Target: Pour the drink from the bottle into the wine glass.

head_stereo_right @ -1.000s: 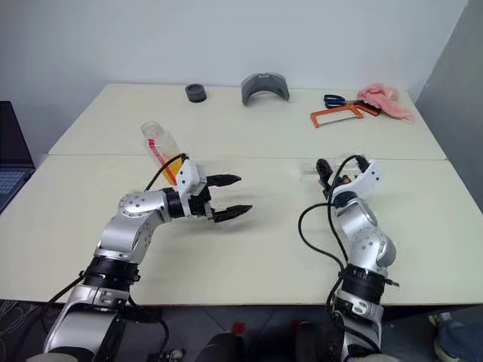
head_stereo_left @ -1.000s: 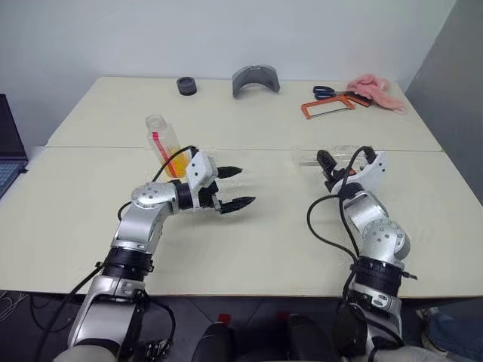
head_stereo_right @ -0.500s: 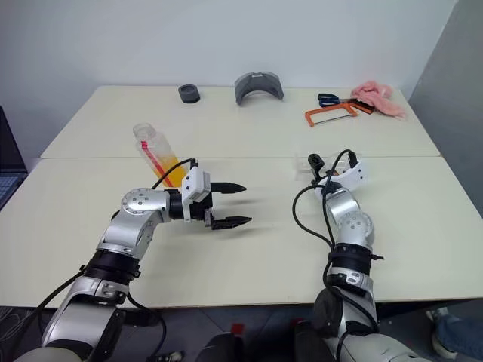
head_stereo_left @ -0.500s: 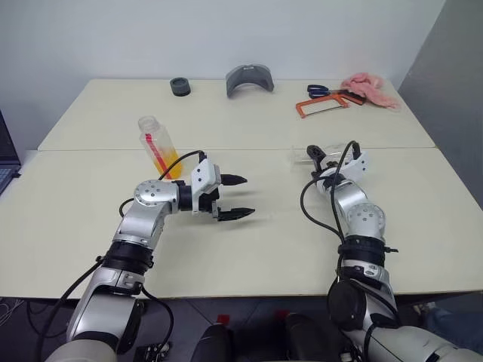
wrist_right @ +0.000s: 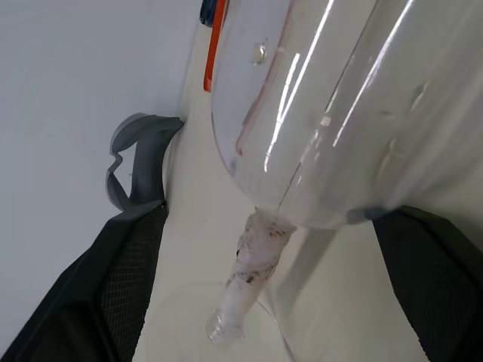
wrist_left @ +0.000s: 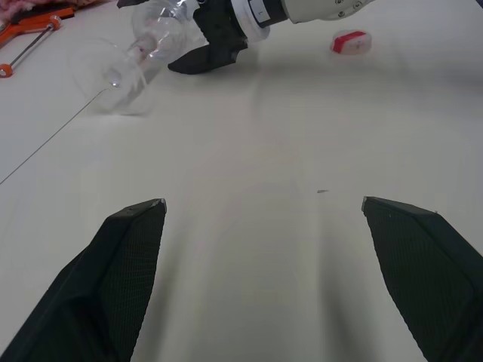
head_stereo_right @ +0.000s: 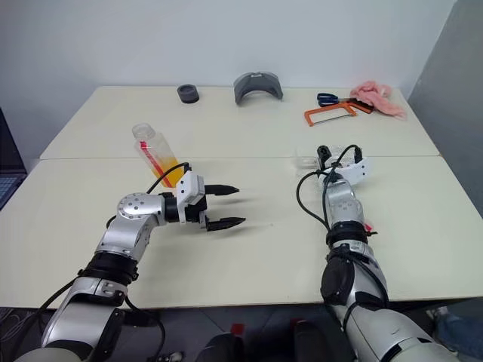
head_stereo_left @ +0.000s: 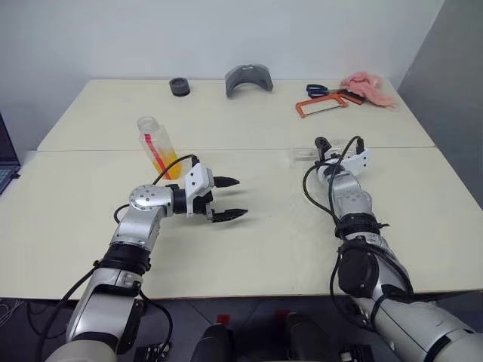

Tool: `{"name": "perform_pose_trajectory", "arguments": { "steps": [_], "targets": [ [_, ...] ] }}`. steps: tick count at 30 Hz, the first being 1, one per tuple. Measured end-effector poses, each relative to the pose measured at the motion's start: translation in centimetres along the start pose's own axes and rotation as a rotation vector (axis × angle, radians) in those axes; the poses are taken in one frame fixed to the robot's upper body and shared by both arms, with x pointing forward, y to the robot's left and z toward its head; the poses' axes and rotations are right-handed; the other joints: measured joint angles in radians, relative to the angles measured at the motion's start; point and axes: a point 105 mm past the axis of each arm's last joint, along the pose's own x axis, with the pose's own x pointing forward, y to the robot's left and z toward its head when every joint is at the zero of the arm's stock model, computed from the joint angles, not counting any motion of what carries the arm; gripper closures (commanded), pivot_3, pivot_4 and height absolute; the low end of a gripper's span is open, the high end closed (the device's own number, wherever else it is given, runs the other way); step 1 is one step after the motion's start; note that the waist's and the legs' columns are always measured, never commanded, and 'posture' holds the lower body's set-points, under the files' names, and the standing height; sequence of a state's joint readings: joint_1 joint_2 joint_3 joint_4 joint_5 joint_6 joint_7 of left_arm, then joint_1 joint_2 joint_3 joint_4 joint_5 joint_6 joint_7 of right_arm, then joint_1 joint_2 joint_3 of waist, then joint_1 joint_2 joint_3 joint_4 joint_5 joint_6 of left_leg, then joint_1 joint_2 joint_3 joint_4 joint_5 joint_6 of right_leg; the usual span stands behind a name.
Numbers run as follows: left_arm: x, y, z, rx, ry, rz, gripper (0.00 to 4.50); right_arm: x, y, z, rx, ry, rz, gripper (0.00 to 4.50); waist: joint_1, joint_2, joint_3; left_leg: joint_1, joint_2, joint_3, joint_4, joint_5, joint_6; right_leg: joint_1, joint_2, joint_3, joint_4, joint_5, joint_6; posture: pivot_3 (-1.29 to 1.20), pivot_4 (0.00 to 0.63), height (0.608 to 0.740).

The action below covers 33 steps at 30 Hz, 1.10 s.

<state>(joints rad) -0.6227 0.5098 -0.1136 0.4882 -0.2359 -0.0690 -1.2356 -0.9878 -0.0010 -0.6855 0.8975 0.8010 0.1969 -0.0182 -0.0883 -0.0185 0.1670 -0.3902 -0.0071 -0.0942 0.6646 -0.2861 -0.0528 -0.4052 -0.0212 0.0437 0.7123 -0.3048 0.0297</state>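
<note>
**A:** What is on the table, and where is the bottle?

**B:** A cream table (head_stereo_left: pixel 249 249) holds the bottle (head_stereo_left: pixel 156 145) on the robot's left side. It stands upright, with no cap on it, and the drink (head_stereo_left: pixel 169 164) is pooled orange in its lower part. The left gripper (head_stereo_left: pixel 226 197) hovers just in front of it, fingers spread wide and holding nothing.

**A:** And the wine glass?

**B:** The wine glass (wrist_left: pixel 132 64) lies on its side on the right half of the table. The right gripper (head_stereo_left: pixel 336 147) is at its bowl, fingers (wrist_right: pixel 113 294) spread to either side of the glass. Whether they touch it, I cannot tell. A small red cap (wrist_left: pixel 351 42) lies near that arm.

**A:** Anything further back?

**B:** A grey curved piece (head_stereo_left: pixel 249 78), a black ring (head_stereo_left: pixel 179 86), an orange saw (head_stereo_left: pixel 321 105), scissors (head_stereo_left: pixel 317 89) and a pink cloth (head_stereo_left: pixel 368 86).
</note>
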Motion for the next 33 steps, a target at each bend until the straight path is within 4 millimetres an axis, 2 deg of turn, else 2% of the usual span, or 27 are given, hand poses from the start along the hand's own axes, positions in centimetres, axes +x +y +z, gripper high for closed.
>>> {"name": "perform_pose_trajectory", "arguments": {
  "steps": [6,10,14,17,20,22,25,29,30,33],
  "targets": [
    [-0.1,0.1,0.0,0.002,0.005,0.002,0.00,0.1,-0.7,-1.8,0.031,0.073,-0.017,2.70,-0.003,0.000,0.000,0.000,0.001,0.000,0.000,0.000,0.000,0.000,0.000,0.000,0.000,0.000,0.000,0.00,0.150,0.740],
    [-0.1,0.1,0.0,0.003,0.006,0.003,0.00,0.5,0.6,-2.1,0.005,0.065,-0.006,4.09,-0.004,0.000,0.000,0.001,0.001,0.000,0.000,0.000,0.000,0.000,0.001,0.000,0.001,0.000,0.000,0.00,0.150,0.740],
    [-0.1,0.1,0.0,0.004,0.006,0.009,0.00,0.0,1.0,-3.1,-0.034,0.099,0.042,4.09,-0.004,0.000,0.000,0.000,0.001,0.000,0.000,0.000,0.000,0.000,0.000,0.000,0.000,0.000,0.000,0.00,0.150,0.740],
    [-0.2,-0.1,-0.5,-0.009,0.007,0.027,0.00,-1.5,1.1,-4.0,-0.085,0.120,0.102,4.09,-0.004,0.000,0.000,0.000,0.001,-0.001,-0.001,0.000,0.000,0.000,0.000,0.000,0.000,0.000,0.000,0.00,0.150,0.740],
    [-0.3,-0.4,-1.0,-0.029,0.011,0.037,0.00,-3.5,0.7,-4.8,-0.181,0.163,0.141,3.48,0.001,0.001,0.000,-0.001,0.001,-0.003,-0.001,0.000,0.000,-0.001,0.000,0.000,0.000,0.000,0.000,0.00,0.150,0.740],
    [-0.5,-0.4,-1.3,-0.046,0.012,0.055,0.00,-5.1,0.3,-4.8,-0.263,0.179,0.165,2.85,0.003,0.001,0.000,-0.001,0.000,-0.003,-0.001,0.000,0.000,-0.001,0.000,0.000,0.000,0.000,0.000,0.00,0.150,0.740],
    [-0.6,-0.4,-1.3,-0.055,0.007,0.064,0.00,-6.9,0.7,-5.3,-0.340,0.212,0.196,1.71,0.005,0.001,0.000,-0.001,0.000,-0.002,0.000,0.000,0.000,-0.001,0.000,0.000,0.000,0.000,0.000,0.00,0.150,0.740],
    [-0.5,-0.4,-1.1,-0.057,0.000,0.067,0.00,-8.8,2.5,-4.5,-0.376,0.195,0.260,0.27,0.005,0.001,0.000,-0.001,0.000,-0.003,0.000,0.000,0.000,-0.001,0.000,-0.001,0.000,0.000,0.000,0.00,0.150,0.740],
    [-0.5,-0.4,-1.1,-0.057,0.000,0.069,0.00,-9.0,2.8,-4.4,-0.386,0.193,0.267,0.03,0.005,0.001,0.000,-0.001,0.000,-0.003,0.000,0.000,0.000,-0.001,0.000,-0.001,0.000,0.000,0.000,0.00,0.150,0.740],
    [-0.5,-0.2,-1.0,-0.057,-0.002,0.078,0.00,-9.7,2.8,-4.2,-0.408,0.194,0.269,0.03,0.005,0.001,0.000,-0.001,0.000,-0.003,0.000,0.000,0.000,-0.001,0.000,-0.001,0.000,0.000,0.000,0.00,0.150,0.740]
  ]
}}
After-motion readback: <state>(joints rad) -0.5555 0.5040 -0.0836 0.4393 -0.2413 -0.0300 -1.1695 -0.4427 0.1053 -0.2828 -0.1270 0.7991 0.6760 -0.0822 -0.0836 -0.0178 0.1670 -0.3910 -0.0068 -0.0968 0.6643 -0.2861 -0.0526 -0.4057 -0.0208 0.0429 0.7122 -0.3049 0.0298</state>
